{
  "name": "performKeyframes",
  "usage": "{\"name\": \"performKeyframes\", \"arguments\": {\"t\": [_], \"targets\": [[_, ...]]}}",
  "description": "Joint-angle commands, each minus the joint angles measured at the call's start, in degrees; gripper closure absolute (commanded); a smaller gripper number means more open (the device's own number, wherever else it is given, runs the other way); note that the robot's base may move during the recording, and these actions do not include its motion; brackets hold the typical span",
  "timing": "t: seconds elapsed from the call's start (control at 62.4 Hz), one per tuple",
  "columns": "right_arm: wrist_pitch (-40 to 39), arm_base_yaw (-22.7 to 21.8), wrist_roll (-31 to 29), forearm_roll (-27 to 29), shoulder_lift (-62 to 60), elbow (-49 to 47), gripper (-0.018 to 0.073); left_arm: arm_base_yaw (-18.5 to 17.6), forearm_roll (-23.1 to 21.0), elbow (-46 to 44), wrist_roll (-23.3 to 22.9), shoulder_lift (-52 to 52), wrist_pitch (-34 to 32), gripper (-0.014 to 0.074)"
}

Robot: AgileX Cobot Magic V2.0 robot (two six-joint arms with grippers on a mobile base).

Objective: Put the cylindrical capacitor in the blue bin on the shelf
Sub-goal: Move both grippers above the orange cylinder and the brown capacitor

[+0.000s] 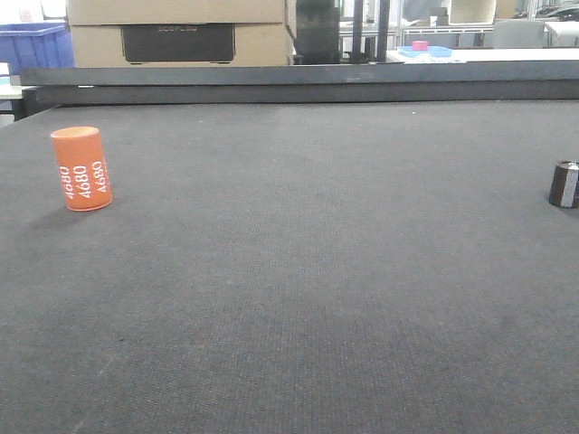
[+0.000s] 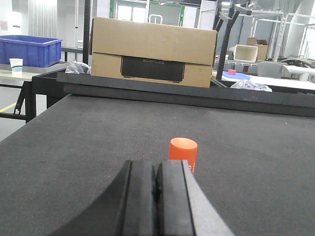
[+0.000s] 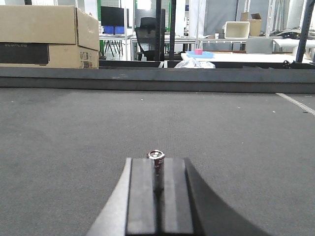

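While my left tool (image 2: 157,164) and right tool (image 3: 157,162) are both pinched closed and empty, the cylindrical capacitor (image 1: 564,184) stands on the surface (image 1: 289,271) at the right tool's 12 o'clock, likely light, rigid, slick and tippy, best pinched mid-body.

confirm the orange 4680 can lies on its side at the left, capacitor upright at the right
No: the orange 4680 can stands upright, as the exterior front-facing view shows. It is at the left, with the capacitor upright at the right.
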Motion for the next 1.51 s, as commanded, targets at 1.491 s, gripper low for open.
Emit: {"name": "performKeyframes", "arguments": {"t": [1.491], "targets": [[18.5, -0.3, -0.3, -0.1, 24.4, -29.3, 0.0727, 0.1, -0.5, -37.1, 0.0, 26.8, 35.1, 0.0707]]}}
